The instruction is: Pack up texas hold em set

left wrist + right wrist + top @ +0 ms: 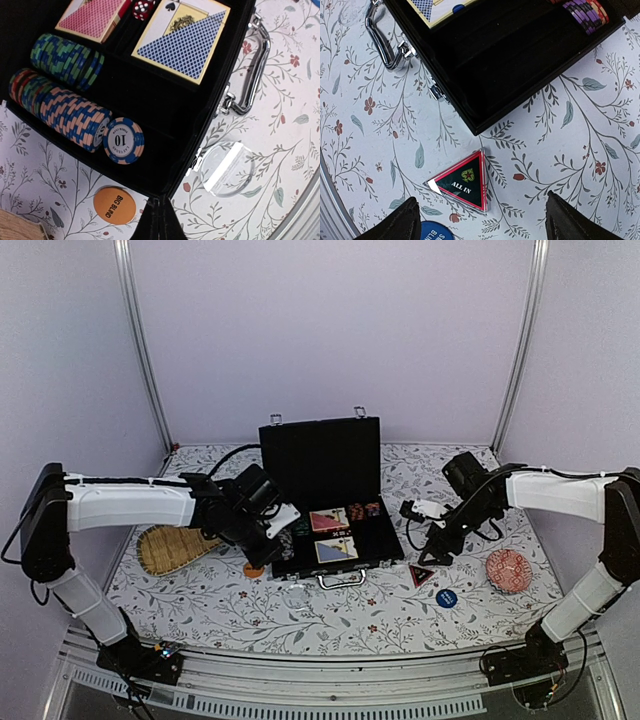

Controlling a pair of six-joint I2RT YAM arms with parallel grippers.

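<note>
A straw tray lies at the table's left edge under the left arm, and a red bowl sits far right beside the right arm. Both are well apart from the case.

The case stands open mid-table on the floral cloth, with its lid upright at the back and its handle toward the arms. Inside, rows of chips fill the left side, and a blue "10" chip lies face up at the end of one row. A red deck and a blue deck lie side by side with red dice between them. A few purple chips sit at the right end.

Loose on the cloth are:
- an orange disc marked "BIG BLIND", just outside the case's front left corner
- a clear disc beside the handle
- a triangular marker reading "ALL IN", off the front right corner
- a blue disc near the marker

The left claw is clenched, fingers pressed together and gripping nothing. It hangs over the case's front left corner — the orange disc lies just beside its tip. The right claw is released, spread wide and empty above the cloth. The marker lies just ahead of its fingers, in line with the gap between them — the case's rim is beyond that.
</note>
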